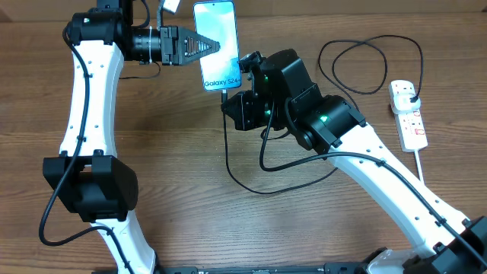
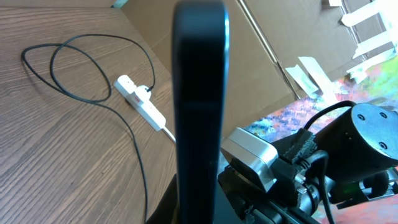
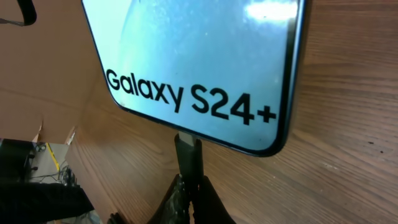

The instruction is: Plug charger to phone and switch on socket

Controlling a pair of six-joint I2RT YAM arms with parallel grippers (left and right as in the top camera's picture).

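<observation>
I am holding the phone (image 1: 217, 19), a slim rectangular smartphone with a light blue screen and black edges, in my left gripper (image 1: 207, 46). Its fingers are pressing together on the screen side and the back. I am gripping it from the side so that its bottom edge is staying free and is facing my other arm, and so that it is not sliding when something pushes against it.

My right gripper (image 3: 193, 202) is pinching the small connector tip (image 3: 188, 155) of the charger cable (image 1: 335, 72), a long thin black wire. The tip is touching the middle of the bottom edge, just under the "Galaxy S24+" text. I cannot tell if it is sitting fully inside.

My left arm is stretching forward along the left side, with the wrist turned sideways toward the phone. My right arm is reaching diagonally over the brown wooden table (image 1: 175, 190) from the near right.

The power strip (image 1: 411, 125), white and oblong, is lying at the far right, well apart from both grippers, with the white plug (image 1: 409, 94) sitting in it. I am judging its switch as not yet pressed.
</observation>
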